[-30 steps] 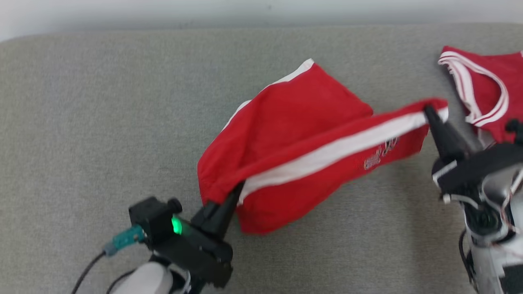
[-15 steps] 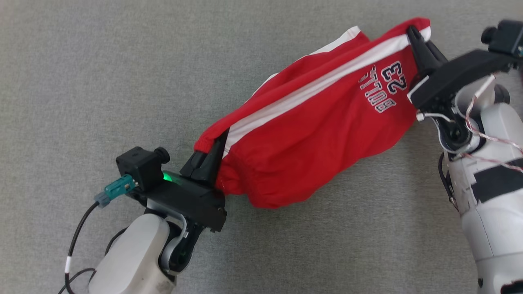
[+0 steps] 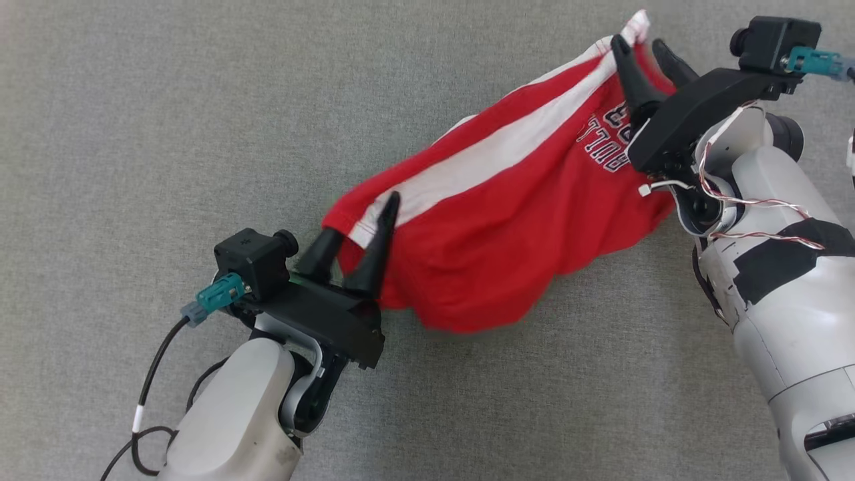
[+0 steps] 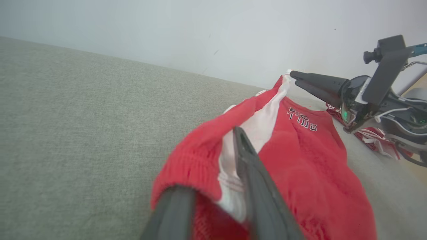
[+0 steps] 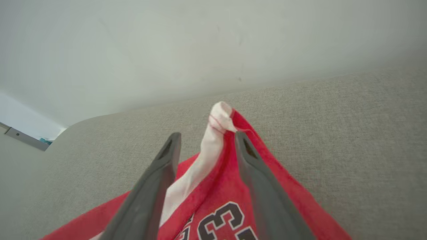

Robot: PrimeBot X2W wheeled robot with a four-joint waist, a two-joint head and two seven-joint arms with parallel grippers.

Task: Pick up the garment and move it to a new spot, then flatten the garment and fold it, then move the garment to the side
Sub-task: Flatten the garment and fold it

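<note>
grey fabric surface (image 3: 167, 133) — red garment (image 3: 507, 220) seemingly loose between left claw (image 3: 361, 214) and right claw (image 3: 636, 41), both parted.

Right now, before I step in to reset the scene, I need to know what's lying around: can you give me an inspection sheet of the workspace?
Surface: grey fabric surface, flat.
Job's things: red shorts with a white stripe and dark lettering, bunched, spanning from one gripper to the other, not flattened.
Clutter: second red-and-white garment beyond the right arm, in the left wrist view.
Grippers: left gripper open, waistband end between its fingers; right gripper open, the stripe's end between its fingers.
Cables: black cable with a teal plug at the left wrist; red-white wires on the right forearm.
Surroundings: pale wall behind the surface.
</note>
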